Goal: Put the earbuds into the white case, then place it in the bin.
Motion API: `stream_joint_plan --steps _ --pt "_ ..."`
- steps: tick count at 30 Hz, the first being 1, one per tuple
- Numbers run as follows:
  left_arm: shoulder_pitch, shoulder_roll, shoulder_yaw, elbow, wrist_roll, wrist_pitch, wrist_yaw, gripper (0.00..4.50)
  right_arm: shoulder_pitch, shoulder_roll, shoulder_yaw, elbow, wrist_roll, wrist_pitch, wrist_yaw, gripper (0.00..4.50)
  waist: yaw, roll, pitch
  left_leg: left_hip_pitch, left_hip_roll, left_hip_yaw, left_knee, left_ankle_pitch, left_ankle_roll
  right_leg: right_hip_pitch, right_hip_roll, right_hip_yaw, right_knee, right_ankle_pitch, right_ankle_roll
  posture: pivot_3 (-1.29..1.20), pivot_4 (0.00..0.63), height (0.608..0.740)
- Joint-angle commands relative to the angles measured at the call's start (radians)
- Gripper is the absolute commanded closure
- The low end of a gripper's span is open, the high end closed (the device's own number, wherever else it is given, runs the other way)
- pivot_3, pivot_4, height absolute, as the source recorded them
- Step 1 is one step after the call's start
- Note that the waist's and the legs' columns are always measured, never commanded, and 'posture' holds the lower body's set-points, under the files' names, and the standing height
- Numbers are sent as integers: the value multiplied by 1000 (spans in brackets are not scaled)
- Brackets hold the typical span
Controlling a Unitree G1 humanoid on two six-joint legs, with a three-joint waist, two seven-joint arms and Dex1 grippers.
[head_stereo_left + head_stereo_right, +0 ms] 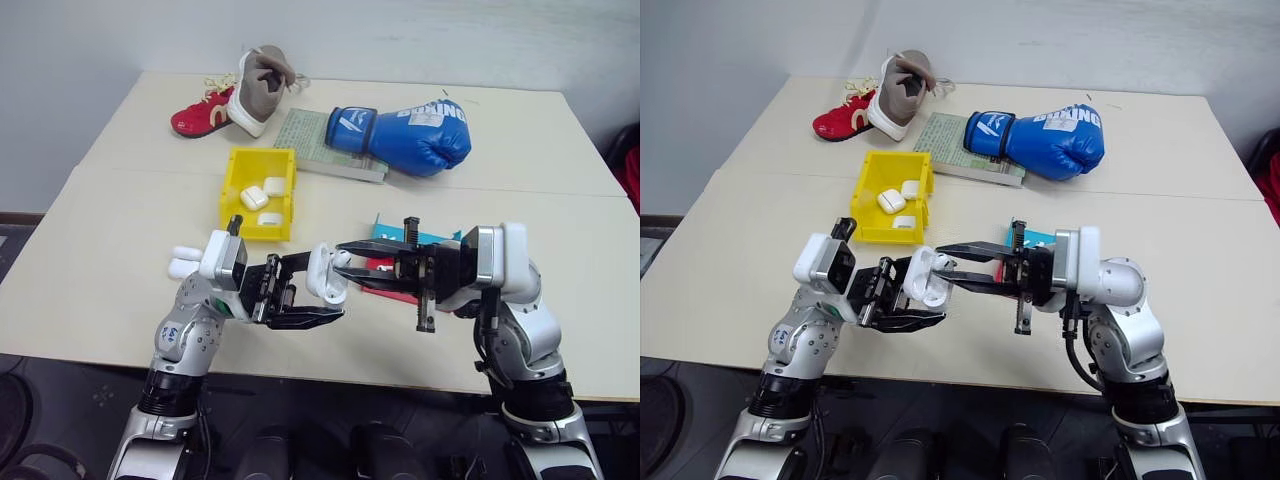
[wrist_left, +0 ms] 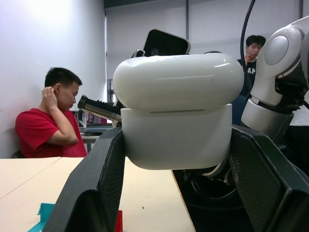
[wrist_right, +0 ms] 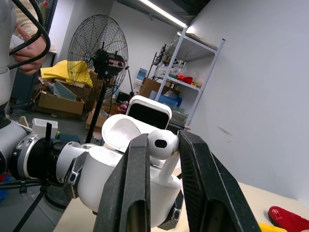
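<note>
A white case is clamped between the black fingers of the left gripper, held up off the table in front of the robot, with its lid hinged open. In the left wrist view the case is seen pressed on both sides by the fingers. The right gripper is closed narrowly on an earbud, whose rounded head is pinched between the two fingers while its stem points down into the open case. In the head views the right gripper reaches across from the right and meets the case at its open top. The bin sits on the table beyond the left arm, well apart from the held case, and three more white cases lie inside it. Two further white cases lie on the table just beside the left wrist. A red and teal tray lies under the right gripper. Farther back, a blue boxing glove rests partly on a book, and a red and white shoe lies near the far edge. Two people are seen in the background of the left wrist view, and a standing fan and a shelf in the right wrist view.
</note>
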Motion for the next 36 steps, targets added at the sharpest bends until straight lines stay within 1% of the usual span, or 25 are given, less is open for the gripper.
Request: stream_joint_plan --steps 1,10,22,24,27,29,34,35,36 --pt "-7 -10 2 -59 -12 -10 3 1738 14 -33 15 11 -32 -22 27 4075 0 0 0 0 0 0 0 0 0 0 0 0 0 0 0 0 150 740" --pt "-18 -20 -6 -57 3 -16 -9 1738 35 -61 48 16 -50 -31 26 4075 0 0 0 0 0 0 0 0 0 0 0 0 0 0 0 0 150 740" --pt "-20 -32 -9 -46 15 -24 -32 1738 43 -64 60 26 -39 -50 56 4075 0 0 0 0 0 0 0 0 0 0 0 0 0 0 0 0 150 740" --pt "-26 -42 -7 -43 14 -29 -29 1738 47 -76 60 30 -38 -36 61 4075 1 0 0 0 0 0 0 0 0 0 0 0 0 0 0 0 150 740" --pt "-36 -52 -3 -39 14 -36 -28 1738 55 -105 54 13 9 36 59 4075 2 0 0 0 0 0 0 0 0 0 0 0 0 0 0 0 150 740" --pt "-39 -56 -1 -39 16 -39 -30 1738 61 -134 51 -4 43 92 58 3338 2 0 0 0 0 0 0 0 0 0 0 0 0 0 0 0 150 740" --pt "-36 -69 -2 -40 23 -46 -35 1738 39 -134 19 5 39 41 57 1851 2 -1 1 0 0 0 0 0 0 0 0 0 -1 0 0 0 150 740" --pt "-34 -72 -3 -38 25 -49 -37 1738 38 -135 14 6 40 38 59 1442 2 -1 1 0 0 0 0 0 0 1 0 0 -1 0 0 0 150 740" --pt "-30 -73 -3 -36 27 -51 -39 1738 39 -143 2 0 51 47 58 1144 1 -1 1 0 0 0 0 0 0 1 0 0 -1 0 0 0 150 740"
